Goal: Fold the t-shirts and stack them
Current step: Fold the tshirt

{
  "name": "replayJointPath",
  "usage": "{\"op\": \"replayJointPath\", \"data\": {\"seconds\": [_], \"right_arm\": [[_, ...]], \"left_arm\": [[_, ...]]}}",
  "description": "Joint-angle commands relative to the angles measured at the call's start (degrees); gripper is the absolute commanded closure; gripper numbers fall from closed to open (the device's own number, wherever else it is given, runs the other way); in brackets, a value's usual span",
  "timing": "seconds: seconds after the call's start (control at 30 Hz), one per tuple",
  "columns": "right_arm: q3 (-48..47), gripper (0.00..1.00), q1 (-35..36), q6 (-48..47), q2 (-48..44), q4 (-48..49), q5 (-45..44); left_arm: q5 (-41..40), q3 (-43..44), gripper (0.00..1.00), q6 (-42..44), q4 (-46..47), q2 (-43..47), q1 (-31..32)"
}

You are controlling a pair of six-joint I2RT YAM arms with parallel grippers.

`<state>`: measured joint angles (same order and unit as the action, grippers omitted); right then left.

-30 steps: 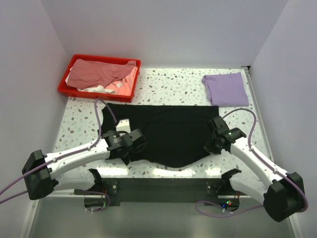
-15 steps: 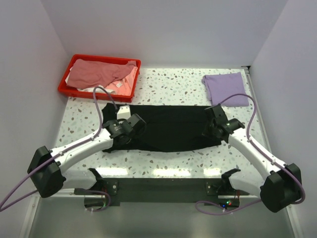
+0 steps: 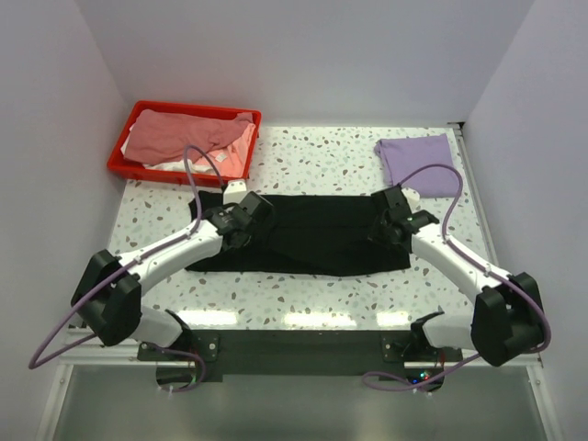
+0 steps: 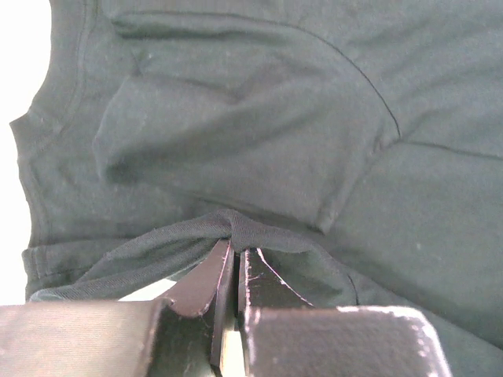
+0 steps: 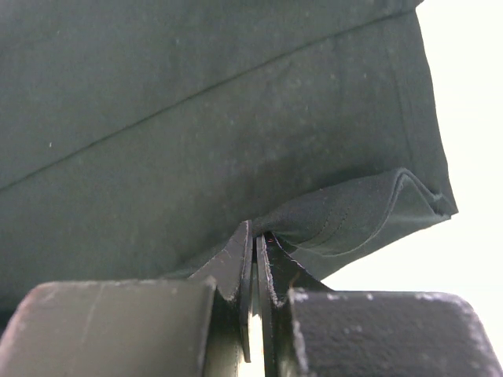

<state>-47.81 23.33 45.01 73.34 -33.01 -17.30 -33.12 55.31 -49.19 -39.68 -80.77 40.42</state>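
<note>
On the speckled table (image 3: 303, 294), just beyond the two arm bases, the black t-shirt (image 3: 312, 241) lies as a flat band, and its long axis runs from left to right. The left gripper (image 4: 234, 253) is pinched tight on a small ridge of black cloth near the sleeve end. The right gripper (image 5: 256, 239) is closed in the same way on a doubled edge at the hem end. Each arm thus holds one end of the band, and both pinched edges sit above the shirt's own body, toward its far side. I judge that a lengthwise fold is being laid and the cloth is not yet released. The next fold probably goes across the long axis, one end toward the other. Farther back on the right lies the folded light purple t-shirt (image 3: 418, 163), nearer to the right arm, so a stack would likely form there. At the far left, the red bin (image 3: 147, 175) holds a dusty pink shirt (image 3: 179, 136) over a white one (image 3: 175, 165).
</note>
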Motion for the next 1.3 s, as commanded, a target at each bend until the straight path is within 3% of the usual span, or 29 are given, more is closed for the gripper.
{"op": "replayJointPath", "data": {"seconds": [0.0,0.7,1.0,1.1,1.17,1.2,1.23,1.27], "right_arm": [[-2.64,1.00,-0.39,-0.19,1.19,4.10,-3.79],[-5.80,1.00,-2.06,0.78,11.73,9.11,-10.74],[-7.47,0.91,-3.38,2.10,15.95,8.93,-11.97],[-8.35,0.82,-3.99,1.83,17.44,9.11,-12.23],[-9.13,0.72,-5.13,1.83,18.15,8.85,-12.32],[-9.49,0.58,-5.66,1.57,18.68,8.58,-12.32],[-10.01,0.52,-6.10,1.39,18.85,8.41,-12.32],[-10.80,0.47,-6.63,1.22,18.86,8.14,-12.67]], "left_arm": [[-1.95,2.87,1.00,2.61,3.73,-1.14,-1.57],[1.83,5.95,1.00,7.17,9.97,-12.21,-8.25],[3.33,6.92,0.98,7.97,11.12,-15.11,-10.19],[3.33,7.44,0.82,8.40,11.64,-15.47,-11.15],[2.89,7.97,0.63,8.41,11.73,-15.64,-11.68],[2.80,8.58,0.54,8.49,11.99,-15.64,-12.29],[2.63,9.02,0.47,8.58,12.08,-15.56,-12.65],[2.37,9.55,0.32,8.50,11.91,-15.56,-13.09]]}}
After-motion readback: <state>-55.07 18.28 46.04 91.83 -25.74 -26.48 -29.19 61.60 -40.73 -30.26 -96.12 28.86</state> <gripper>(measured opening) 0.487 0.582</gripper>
